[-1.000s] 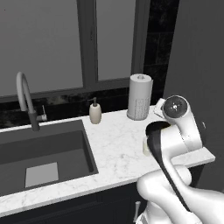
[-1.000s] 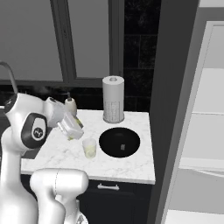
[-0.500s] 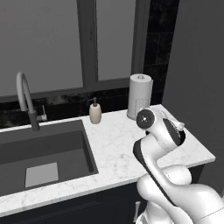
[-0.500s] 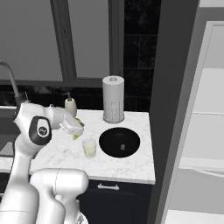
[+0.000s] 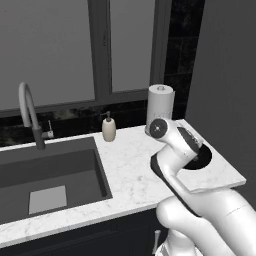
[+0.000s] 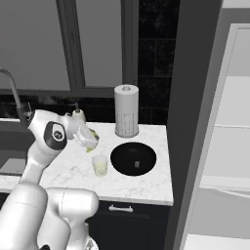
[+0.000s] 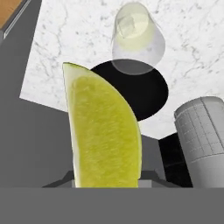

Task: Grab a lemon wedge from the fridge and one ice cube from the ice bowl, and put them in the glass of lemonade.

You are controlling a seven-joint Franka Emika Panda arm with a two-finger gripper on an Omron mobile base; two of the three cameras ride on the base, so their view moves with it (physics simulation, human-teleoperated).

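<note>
My gripper (image 6: 90,140) is shut on the lemon wedge (image 7: 105,135), a yellow-green slice standing upright between the fingers in the hand view. In the right base view the wedge (image 6: 90,147) hangs just above and left of the glass of lemonade (image 6: 100,165). The glass (image 7: 135,37) stands on the marble counter, with a pale square shape in its liquid. The black ice bowl (image 6: 133,158) sits right beside the glass, and its rim (image 5: 202,157) peeks out behind my arm. The fridge (image 6: 229,146) stands open at the right, with pale shelves.
A paper-towel roll (image 6: 126,117) stands behind the bowl against the dark wall. A beige soap dispenser (image 5: 108,127) sits near the dark sink (image 5: 45,175) and its curved faucet (image 5: 27,115) on the left. The counter edge (image 6: 146,197) runs close in front.
My arm's elbow has swung left across the counter. The hand with the wedge has shifted slightly up and right.
</note>
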